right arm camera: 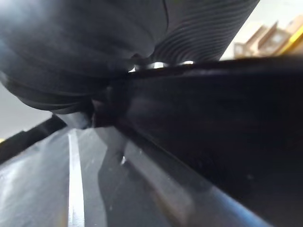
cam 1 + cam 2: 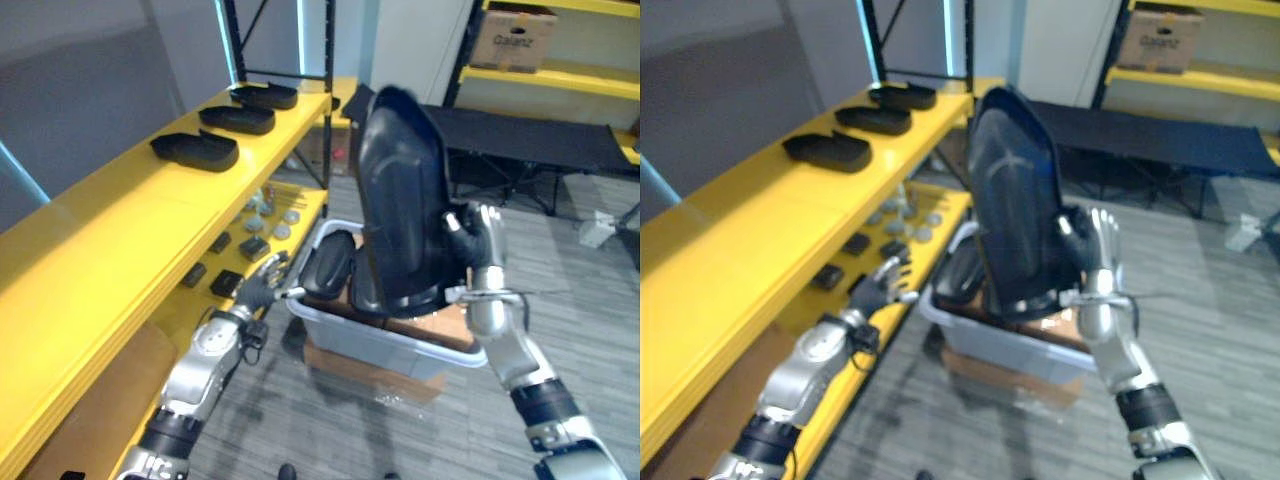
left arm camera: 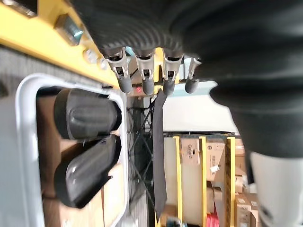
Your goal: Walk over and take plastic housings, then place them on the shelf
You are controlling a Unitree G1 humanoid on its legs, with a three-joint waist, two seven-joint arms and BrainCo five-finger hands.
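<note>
Along the robot's left runs the yellow shelf point(image 2: 120, 230), three black housings point(image 2: 197, 149) lying on it. The right hand point(image 2: 480, 245) grips another plastic housing point(image 2: 400, 200) by its edge, upright above the grey bin point(image 2: 380, 345), probably so it clears the rim. The left hand point(image 2: 262, 285) hovers empty and slack-fingered beside that rim.

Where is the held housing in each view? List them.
Left eye: housing centre, upright in the right hand.
Right eye: centre, above the bin.
Left wrist: likely the thin dark strip past the left hand.
Right wrist: dark surface against the hand.
Shared landmark: the bin's grey rim.
</note>
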